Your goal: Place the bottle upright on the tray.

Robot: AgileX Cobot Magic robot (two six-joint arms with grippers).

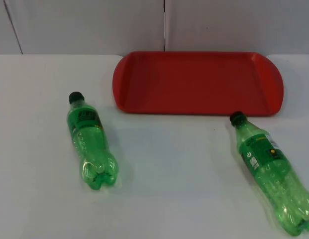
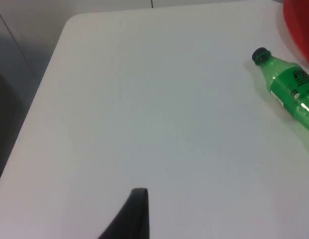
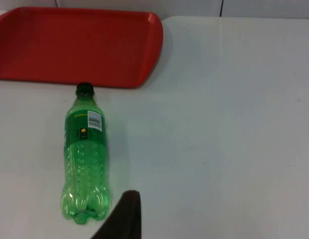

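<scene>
A: Currently, nothing is held. Two green bottles lie flat on the white table, both nearer than the red tray, which is taken as the landmark. The right-hand bottle lies closest to the viewer, its dark cap pointed toward the tray's near right corner and set just short of that rim.

B: And the other one?

A: The left-hand bottle lies a little farther back, off the tray's left end, cap directed away from the viewer and apart from the rim. The tray itself is bare, and behind it stands the grey partition wall.

B: What can be said of the grippers?

A: A black fingertip of the left gripper is seen above bare table, well apart from the left-hand bottle. A fingertip of the right gripper is seen just beside the base of the right-hand bottle. Whether either pair of fingers is spread or pressed together cannot be told.

B: How should the pick be made well?

A: As a judgement: the body should be taken across its width, around the label, where the wall is likely stiffer than the ribbed lower part. A round bottle may roll if nudged by one finger first, so both fingers should be brought down evenly. Once lifted, it should be turned base-down before being set on the tray's flat floor, clear of the sloped rim.
</scene>
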